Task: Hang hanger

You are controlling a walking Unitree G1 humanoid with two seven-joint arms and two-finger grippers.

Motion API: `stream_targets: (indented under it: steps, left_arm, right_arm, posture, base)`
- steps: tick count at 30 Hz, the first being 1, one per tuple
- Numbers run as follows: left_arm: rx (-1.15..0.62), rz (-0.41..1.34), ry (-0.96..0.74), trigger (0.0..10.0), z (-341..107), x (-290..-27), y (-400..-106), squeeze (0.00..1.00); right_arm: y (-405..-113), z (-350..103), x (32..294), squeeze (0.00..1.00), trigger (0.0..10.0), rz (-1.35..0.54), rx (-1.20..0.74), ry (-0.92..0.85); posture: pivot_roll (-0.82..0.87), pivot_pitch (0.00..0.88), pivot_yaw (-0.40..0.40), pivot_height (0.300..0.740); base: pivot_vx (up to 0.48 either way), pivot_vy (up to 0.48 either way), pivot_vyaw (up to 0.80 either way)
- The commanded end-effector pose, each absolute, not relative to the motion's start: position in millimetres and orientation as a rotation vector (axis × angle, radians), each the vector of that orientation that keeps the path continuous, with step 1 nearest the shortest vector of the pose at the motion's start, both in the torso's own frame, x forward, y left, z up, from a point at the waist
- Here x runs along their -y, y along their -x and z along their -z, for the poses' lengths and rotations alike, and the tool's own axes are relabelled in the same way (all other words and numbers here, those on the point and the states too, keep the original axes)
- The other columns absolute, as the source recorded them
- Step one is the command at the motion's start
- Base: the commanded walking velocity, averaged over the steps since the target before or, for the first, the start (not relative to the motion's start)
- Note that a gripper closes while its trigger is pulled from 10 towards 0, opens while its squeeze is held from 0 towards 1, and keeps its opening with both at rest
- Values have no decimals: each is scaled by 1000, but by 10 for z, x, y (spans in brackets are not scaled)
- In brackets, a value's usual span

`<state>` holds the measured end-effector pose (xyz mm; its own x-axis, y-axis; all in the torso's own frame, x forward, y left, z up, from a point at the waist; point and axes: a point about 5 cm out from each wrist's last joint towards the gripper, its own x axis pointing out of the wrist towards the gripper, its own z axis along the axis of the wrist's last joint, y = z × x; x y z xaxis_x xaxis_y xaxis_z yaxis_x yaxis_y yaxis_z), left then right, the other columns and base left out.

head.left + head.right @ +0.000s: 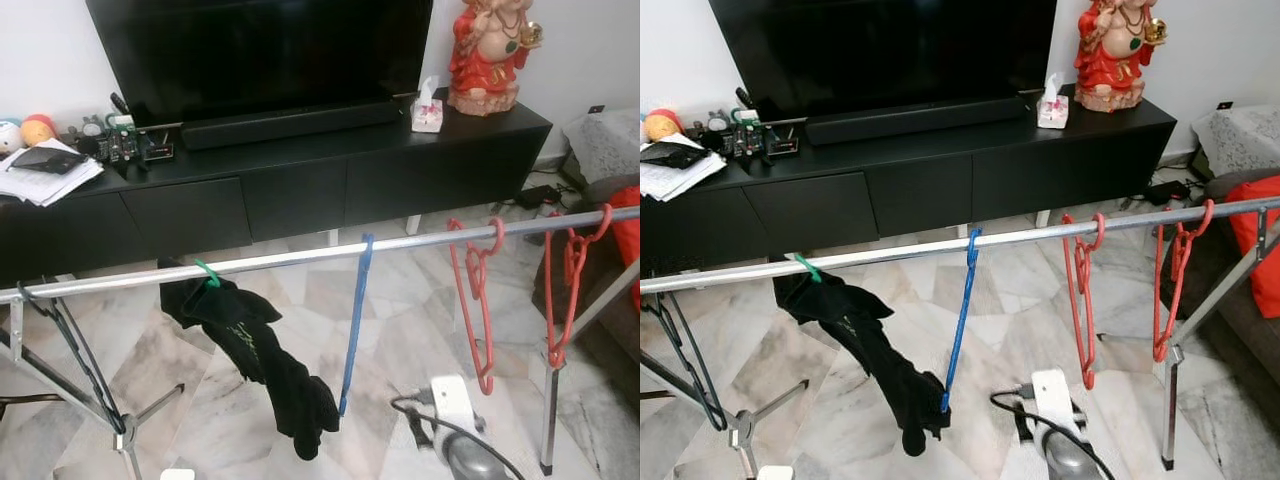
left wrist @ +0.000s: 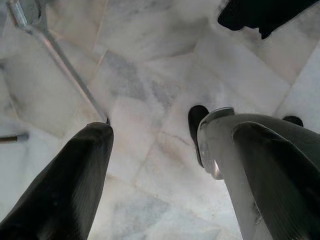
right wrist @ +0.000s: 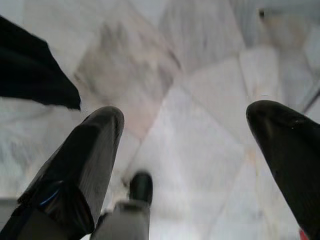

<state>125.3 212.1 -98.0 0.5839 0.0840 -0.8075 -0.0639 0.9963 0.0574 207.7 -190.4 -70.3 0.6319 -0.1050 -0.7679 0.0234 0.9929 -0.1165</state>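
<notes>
Along the silver metal rail of the drying rack hang a blue plastic hanger, two red plastic hangers to its right, a green one carrying a black garment, and a black one far left. Left hand and right hand both point at the marble floor, fingers wide, holding nothing.

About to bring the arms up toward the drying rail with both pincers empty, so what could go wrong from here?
1. The black garment hangs lopsided from the green hanger; a bump to the rail might slide it off.
2. The blue hanger and red hangers hang loose and could get knocked down.
3. The rack's splayed legs stand close, and might be kicked.
</notes>
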Motion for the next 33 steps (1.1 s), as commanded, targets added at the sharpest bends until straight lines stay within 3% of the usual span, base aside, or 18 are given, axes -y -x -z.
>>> stream_targets:
  steps: [1, 2, 6, 11, 14, 18, 33]
  left_arm:
    - [-975, -141, 8, 10000, 1002, -2180, -1172, 0]
    - [-968, -224, 76, 10000, 997, -2239, -1163, 0]
    - [-946, -281, 115, 10000, 964, -2304, -1237, 0]
    - [-938, -283, 115, 10000, 952, -2327, -1259, 0]
    - [-926, -271, 87, 10000, 904, -2485, -1269, 0]
    - [-924, -281, 94, 10000, 896, -2540, -1240, 0]
    - [-953, -261, 100, 10000, 971, -2329, -1180, 0]
  right_arm:
    - [-1993, 758, 1886, 0, 10000, 73, -929, 92]
    - [-1965, 779, 1843, 0, 10000, 95, -939, 50]
    - [-2054, 751, 1661, 0, 10000, 48, -922, 47]
    - [-2071, 745, 1634, 0, 10000, 48, -922, 45]
    - [-2129, 720, 1561, 0, 10000, 46, -919, 43]
    - [-2007, 773, 1717, 0, 10000, 63, -932, 47]
    - [-1953, 802, 1708, 0, 10000, 52, -944, 57]
  posture:
    - [-93, 0, 51, 740]
    - [-96, 0, 61, 740]
    - [-99, 0, 68, 740]
    - [-98, 0, 69, 740]
    - [-101, 0, 73, 740]
    - [-102, 0, 78, 740]
    - [-82, 0, 86, 740]
  base:
    - [0, 0, 0]
    - [0, 0, 0]
    - [0, 0, 0]
    - [0, 0, 0]
    - [0, 0, 0]
    - [0, 0, 0]
    - [0, 0, 0]
